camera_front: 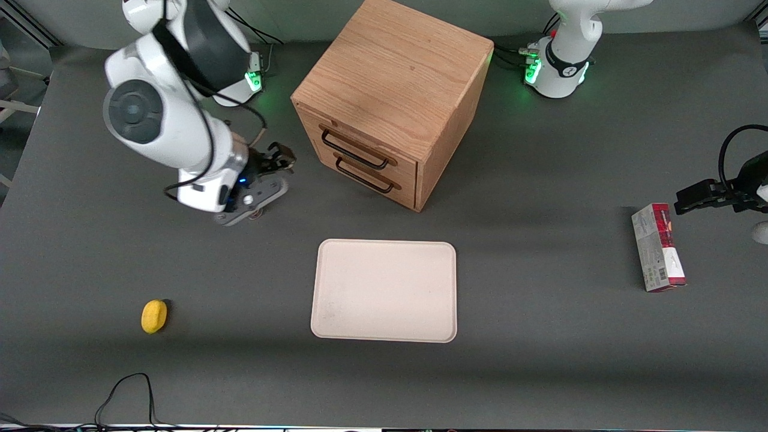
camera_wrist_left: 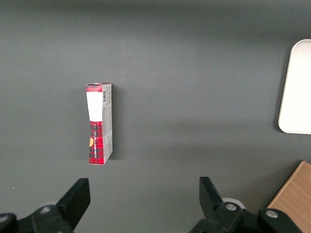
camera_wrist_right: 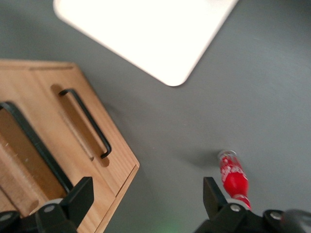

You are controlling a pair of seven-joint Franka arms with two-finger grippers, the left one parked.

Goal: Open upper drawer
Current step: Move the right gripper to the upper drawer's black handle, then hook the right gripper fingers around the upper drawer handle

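Two like handles: hook the upper drawer (camera_front: pixel 360 148) by its stiff wire handle (camera_front: pixel 354 152). Your hand (camera_front: pixel 277 157) hangs beside the cabinet (camera_front: pixel 393 102), wide open, empty.

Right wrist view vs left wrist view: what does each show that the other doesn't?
Only the right wrist view: the upper drawer of the oak cabinet, its long black wire handle, the lower drawer's black handle, and the right arm's pincer, open, close in front of the cabinet's drawers, touching nothing.

Only the left wrist view: the red and white carton with its barcoded white end.

Both: the grey table mat, the cream rectangular tray, and the oak cabinet.
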